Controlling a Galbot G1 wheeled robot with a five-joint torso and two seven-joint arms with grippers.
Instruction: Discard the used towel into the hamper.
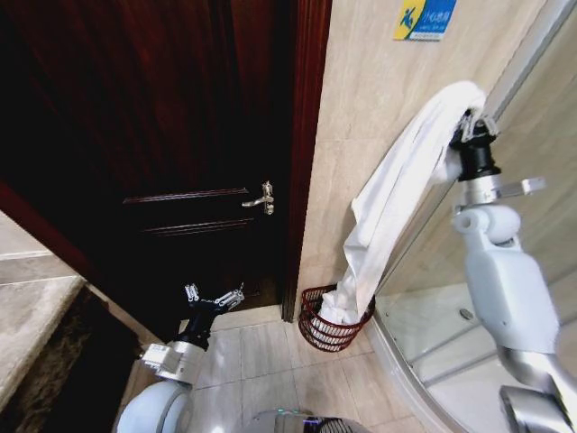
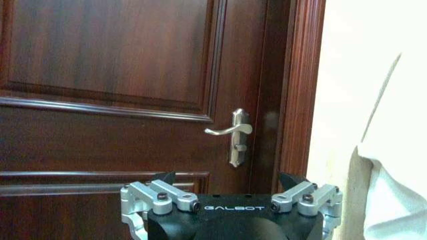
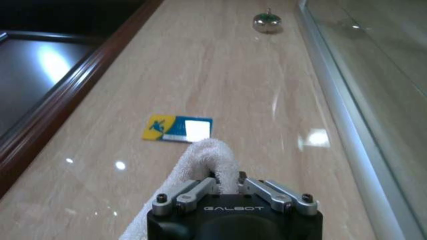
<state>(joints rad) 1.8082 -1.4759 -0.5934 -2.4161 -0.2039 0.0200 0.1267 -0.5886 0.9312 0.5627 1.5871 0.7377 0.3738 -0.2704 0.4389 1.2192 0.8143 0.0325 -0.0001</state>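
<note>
**Towel hanging from the raised right gripper into the hamper**

In the head view, the right gripper (image 1: 468, 124) is standing high in the upper right of the frame, beside the tiled wall (image 1: 379, 108) and the glass shower screen (image 1: 532, 180). Its fingers are pinching the top of the white towel (image 1: 388, 207), which is folding over them and draping down and to the left in a long strip. The towel's lower end is lying inside the hamper (image 1: 317, 336), a dark red-brown wire basket sitting on the floor tiles (image 1: 270, 361) in the lower middle of the frame, against the wall and just right of the door frame (image 1: 302, 180).

In the right wrist view, the right gripper (image 3: 227, 186) is showing its two fingers closed tight on a bunched fold of the towel (image 3: 208, 157); a blue and yellow sign (image 3: 177, 129) is sitting on the wall beyond it.

The left gripper (image 1: 214, 297) is hovering low in the lower left of the head view, in front of the dark wooden door (image 1: 162, 135), with its fingers spread apart and holding nothing. In the left wrist view, the left gripper (image 2: 227, 181) is facing the door's metal handle (image 2: 230, 131), well apart from it, with a white edge of the towel (image 2: 393, 170) hanging at the right side of the frame.
</note>
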